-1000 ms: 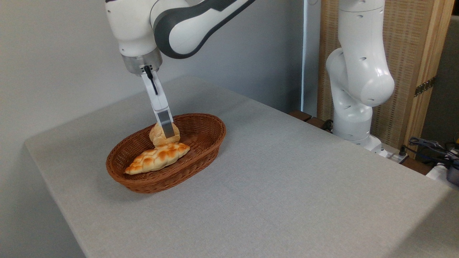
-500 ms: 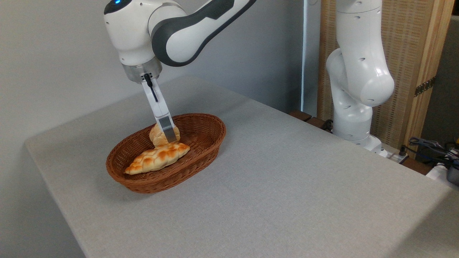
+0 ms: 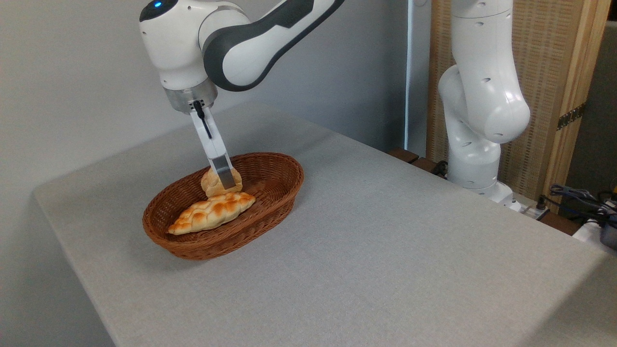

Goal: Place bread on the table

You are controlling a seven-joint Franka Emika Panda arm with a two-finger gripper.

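The bread [image 3: 213, 182], a small pale golden bun, is being seen inside the brown wicker basket [image 3: 270, 202], toward its back half, still off the table top. It is sitting just behind the long braided loaf [image 3: 211, 213], and its lower edge is touching or overlapping that loaf's upper right end. The gripper [image 3: 225, 179] is being closed around the bun from above at a slant, the near finger [image 3: 221, 166] being laid across the bun's right face so that the grey pad is pressed against it. Only this one finger is being shown clearly; the second is being hidden behind it and the bun, so whether the jaws are clamped on the bread or merely set around it cannot be told. The basket is being carried by the light grey table [image 3: 385, 231], near its left rear part. The white arm base [image 3: 477, 120] is being seen standing at the table's far right edge.
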